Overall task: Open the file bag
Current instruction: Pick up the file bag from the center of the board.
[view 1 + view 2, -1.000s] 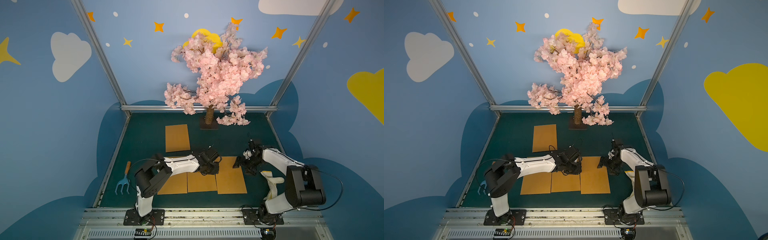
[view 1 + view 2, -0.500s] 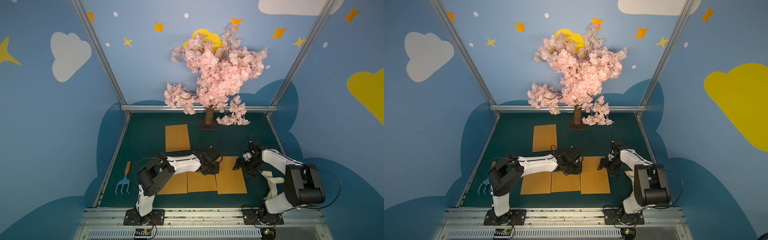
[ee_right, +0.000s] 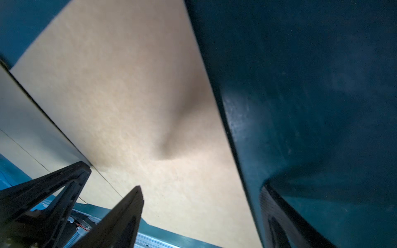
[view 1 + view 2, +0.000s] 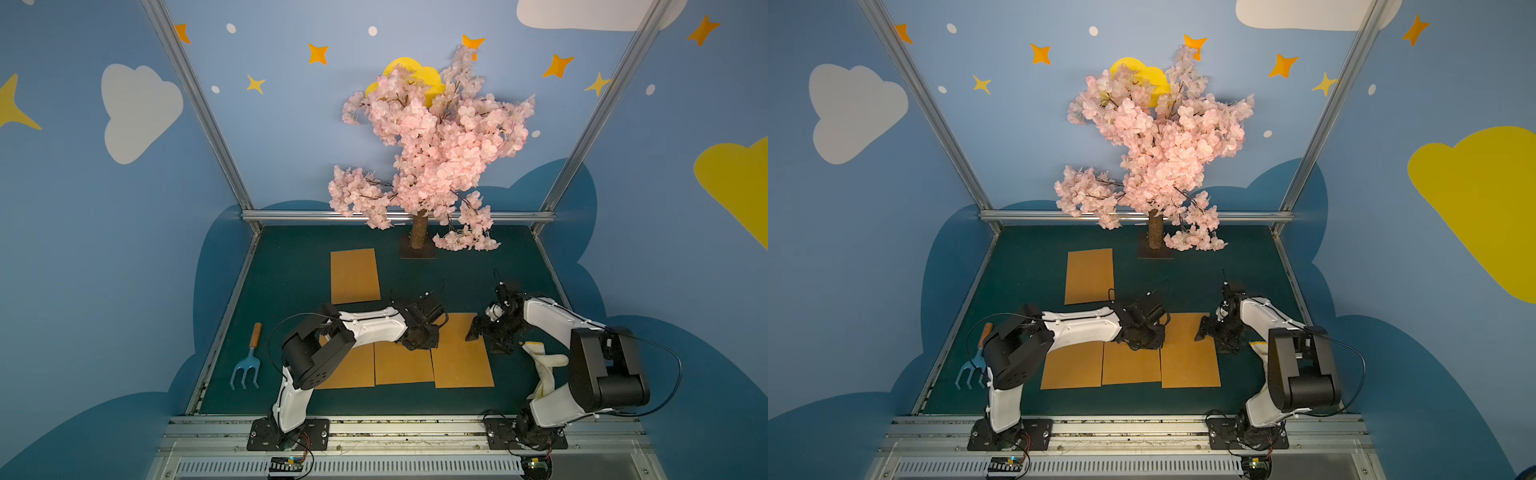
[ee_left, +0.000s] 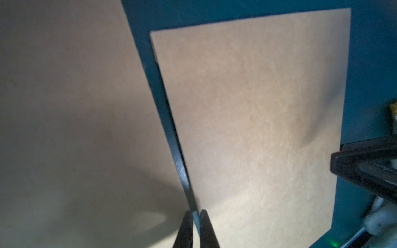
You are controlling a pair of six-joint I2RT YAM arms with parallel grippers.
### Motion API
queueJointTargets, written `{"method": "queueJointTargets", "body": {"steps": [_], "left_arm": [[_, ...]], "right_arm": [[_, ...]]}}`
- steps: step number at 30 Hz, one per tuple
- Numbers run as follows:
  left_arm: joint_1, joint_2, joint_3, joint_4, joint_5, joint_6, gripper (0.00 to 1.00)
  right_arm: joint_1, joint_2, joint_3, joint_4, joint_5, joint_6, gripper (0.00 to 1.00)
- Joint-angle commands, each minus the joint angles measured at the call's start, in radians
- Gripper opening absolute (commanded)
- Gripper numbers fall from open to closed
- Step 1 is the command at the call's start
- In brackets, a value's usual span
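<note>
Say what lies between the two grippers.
Only a bare stretch of the rightmost file bag, between left gripper and right gripper; both top views show it.

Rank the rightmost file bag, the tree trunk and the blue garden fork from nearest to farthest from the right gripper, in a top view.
1. The rightmost file bag, just beside the right gripper.
2. The tree trunk, at the back, centre.
3. The blue garden fork, far across on the left edge.
</note>
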Motion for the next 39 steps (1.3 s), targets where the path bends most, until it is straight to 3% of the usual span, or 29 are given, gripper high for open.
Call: {"method": "queueJointTargets", "body": {"steps": [1, 14, 22, 39], "left_arm": [[-0.003, 0.039, 0.024, -0.058, -0.019, 0.013, 0.11], [-0.006, 0.075, 0.049, -0.11, -0.038, -0.002, 0.1], [-0.008, 0.084, 0.054, -0.119, -0.033, 0.0, 0.1], [-0.008, 0.082, 0.047, -0.128, -0.04, -0.012, 0.1]], "right_arm": [[0.006, 0.047, -0.037, 0.042, -0.046, -0.017, 0.86], [0.011, 0.076, -0.012, 0.011, -0.066, -0.072, 0.86], [0.069, 0.128, 0.025, -0.007, -0.06, -0.084, 0.85], [0.099, 0.105, 0.038, 0.001, -0.056, -0.075, 0.85]]}}
